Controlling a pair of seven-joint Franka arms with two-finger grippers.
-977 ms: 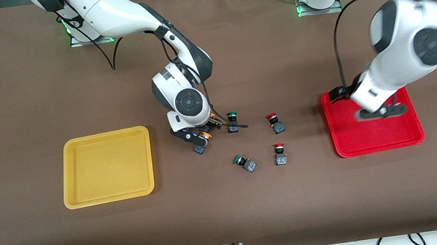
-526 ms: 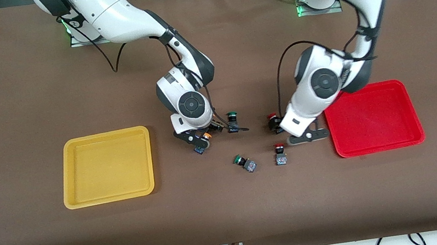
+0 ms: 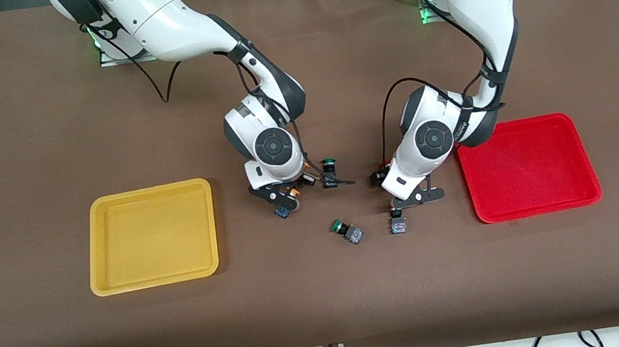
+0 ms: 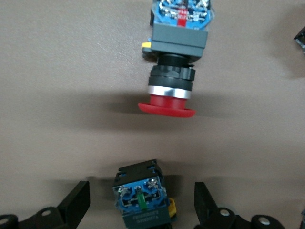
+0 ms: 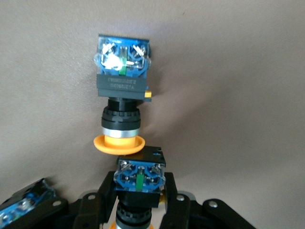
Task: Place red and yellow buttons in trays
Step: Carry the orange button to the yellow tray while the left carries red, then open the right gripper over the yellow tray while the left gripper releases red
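My right gripper is shut on the body of one yellow button, between the trays. The other yellow button lies on the table just beside it, cap toward the gripper. My left gripper is open, its fingers on either side of one red button's body; the hand hides this button in the front view. The other red button lies slightly nearer the front camera. The yellow tray and red tray hold nothing.
One green-capped button lies close beside my right gripper. Another green-capped button lies nearer the front camera, between the two grippers. Brown table surface surrounds everything.
My left arm has swung from over the red tray to the red buttons and come down around one. My right gripper has barely moved, but has closed on the yellow button.
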